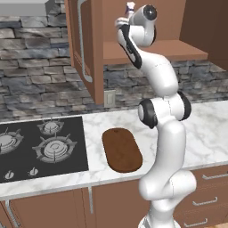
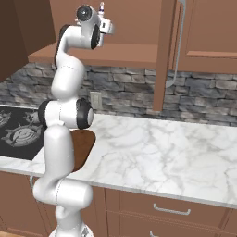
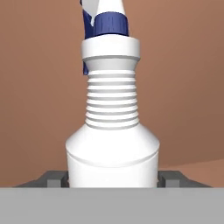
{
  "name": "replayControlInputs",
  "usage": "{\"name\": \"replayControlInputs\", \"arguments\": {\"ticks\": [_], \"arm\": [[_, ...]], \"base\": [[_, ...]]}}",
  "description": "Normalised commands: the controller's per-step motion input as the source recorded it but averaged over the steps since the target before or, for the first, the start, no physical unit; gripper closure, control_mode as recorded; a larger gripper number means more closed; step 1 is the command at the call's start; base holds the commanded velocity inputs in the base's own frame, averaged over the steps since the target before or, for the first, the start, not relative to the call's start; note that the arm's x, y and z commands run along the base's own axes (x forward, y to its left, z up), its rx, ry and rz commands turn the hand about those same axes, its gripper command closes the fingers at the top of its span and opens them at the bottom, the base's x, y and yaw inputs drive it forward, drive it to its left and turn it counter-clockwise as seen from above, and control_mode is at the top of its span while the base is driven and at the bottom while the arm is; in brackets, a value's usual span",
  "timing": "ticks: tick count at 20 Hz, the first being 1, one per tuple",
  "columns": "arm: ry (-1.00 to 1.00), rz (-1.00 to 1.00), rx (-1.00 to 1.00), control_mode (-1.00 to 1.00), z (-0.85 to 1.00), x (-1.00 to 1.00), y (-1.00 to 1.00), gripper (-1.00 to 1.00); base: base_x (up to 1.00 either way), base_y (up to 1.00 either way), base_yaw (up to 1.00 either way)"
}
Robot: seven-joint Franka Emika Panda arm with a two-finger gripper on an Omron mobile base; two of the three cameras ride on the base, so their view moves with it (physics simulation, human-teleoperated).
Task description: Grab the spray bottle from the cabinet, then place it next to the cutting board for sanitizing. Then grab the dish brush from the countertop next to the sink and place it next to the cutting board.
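Small white translucent spray bottle with ribbed neck and blue trigger head: upright on shelf inside reddish-brown wooden wall cabinet, door swung open. Two-finger gripper closed on bottle's lower body, dark fingertips flanking both sides. Step in hand: first grab. Next, by judgement: lift clear of shelf, retract past door, lower beside dark brown oblong cutting board on white marble countertop.

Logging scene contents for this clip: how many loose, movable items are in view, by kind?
Spray bottle: 1, standing in the open cabinet, a finger on each side
Cutting board: 1, flat on the countertop
Total: 2
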Motion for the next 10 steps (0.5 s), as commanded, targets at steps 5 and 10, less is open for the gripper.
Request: {"name": "replayControlInputs", "arguments": {"ticks": [5,10], "arm": [[0.02,-0.10,0.25,-1.00,0.00,-0.42,-0.01,1.00],[-0.01,-0.17,0.25,-1.00,-0.05,-0.72,0.00,1.00]], "base": [[0.00,0.00,0.00],[0.00,0.00,0.00]]}}
